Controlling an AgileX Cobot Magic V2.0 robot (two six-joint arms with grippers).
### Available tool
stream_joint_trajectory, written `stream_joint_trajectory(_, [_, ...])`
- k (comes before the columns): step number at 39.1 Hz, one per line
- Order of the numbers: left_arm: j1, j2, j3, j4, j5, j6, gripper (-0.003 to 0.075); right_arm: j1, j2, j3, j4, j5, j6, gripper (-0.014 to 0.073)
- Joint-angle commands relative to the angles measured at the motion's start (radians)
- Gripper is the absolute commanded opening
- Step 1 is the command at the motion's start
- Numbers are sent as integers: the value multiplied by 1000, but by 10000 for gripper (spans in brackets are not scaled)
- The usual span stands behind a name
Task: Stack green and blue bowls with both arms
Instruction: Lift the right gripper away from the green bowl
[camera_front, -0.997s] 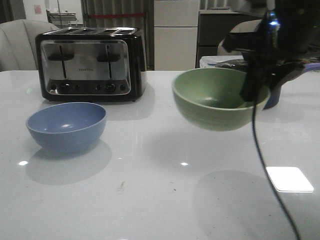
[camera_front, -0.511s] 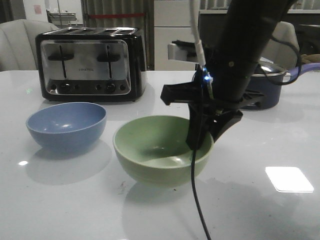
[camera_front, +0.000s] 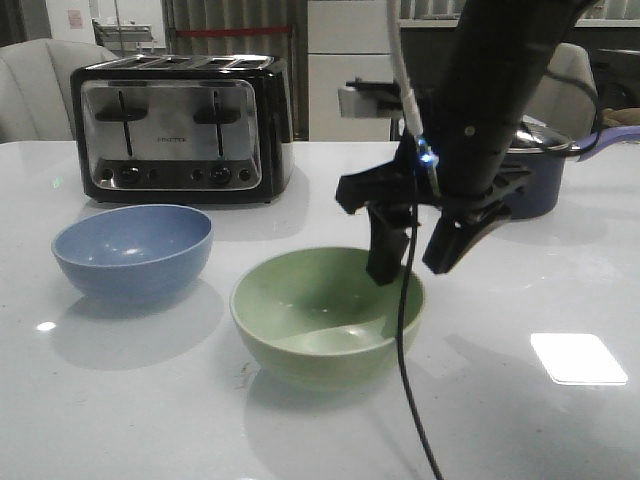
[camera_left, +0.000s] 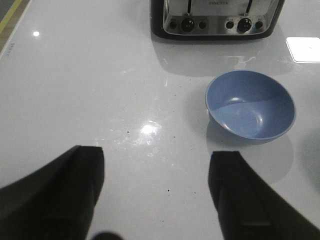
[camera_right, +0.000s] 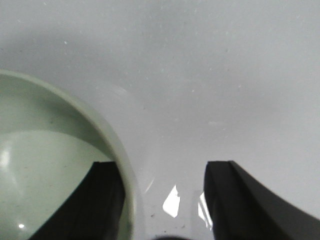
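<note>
My left pincer (camera_left: 155, 192) hung spread over bare table (camera_front: 130, 400), pinching nothing. Blue bowl (camera_front: 132, 251) sat upright at the table's 9 o'clock side; from my left wrist it lay toward 1 o'clock of the pincer, well apart. Toaster (camera_front: 182, 127) stood at about 12 o'clock from it, near. Green bowl (camera_front: 327, 315) rested on the table near centre, at 4 o'clock from the blue one, apart from it. My right pincer (camera_front: 412, 258) was spread astride the green bowl's 2 o'clock rim, one finger inside, one outside, not pressed on it. Dark lidded saucepan (camera_front: 535, 170) stood behind my right arm (camera_front: 500, 90) at 2 o'clock.
</note>
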Motion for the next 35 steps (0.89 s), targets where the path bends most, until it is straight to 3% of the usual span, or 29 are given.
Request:
stream_joint_trajectory(1, [-5,7,-28,-7,-76,-1,505,10,-153,6,-14,-60,-40,460])
stream_joint_trajectory(11, [-5,7,-28,-7,-76,-1,505,58,-473,226,-13,-135,-53,412])
stream_joint_trajectory(26, [-11,13,-2,-20,-100,-1,505,69,-993,603,-7,-184,-53,412])
stream_joint_trajectory(31, [-67,64,0,-22,-111,1,505,69,-1134,677,-7,-187,-52,412])
stream_joint_trajectory(35, [-169,169,0,-22,-147,28,505,69,-1238,719,-7,-183,-52,412])
